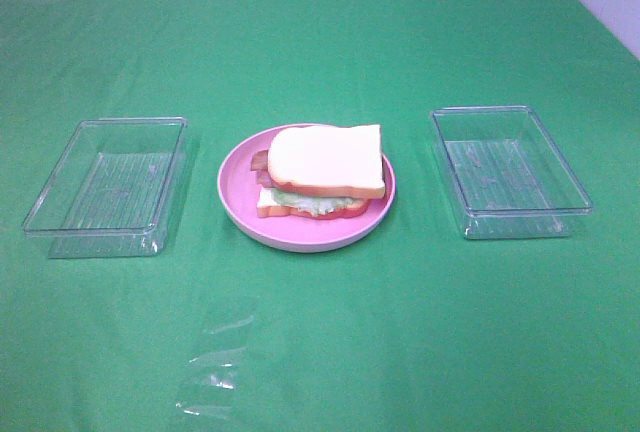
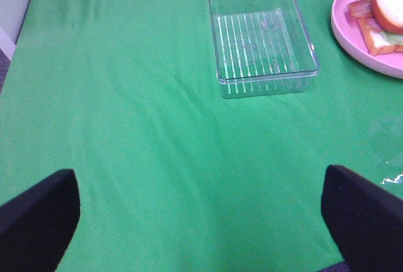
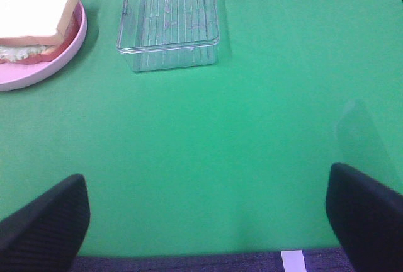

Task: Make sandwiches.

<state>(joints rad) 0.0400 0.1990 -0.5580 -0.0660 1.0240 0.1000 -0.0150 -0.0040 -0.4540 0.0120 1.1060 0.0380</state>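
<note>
While both arms sit back near table edge, left gripper (image 2: 201,221) & right gripper (image 3: 204,221) gape wide, nothing held. Step looks like final check/retreat: keep clear, don't nudge stack. Sandwich (image 1: 322,172) assembled on pink plate (image 1: 238,207), well ahead of both grippers, between left tray (image 1: 105,187) & right tray (image 1: 508,172), both empty.
</note>
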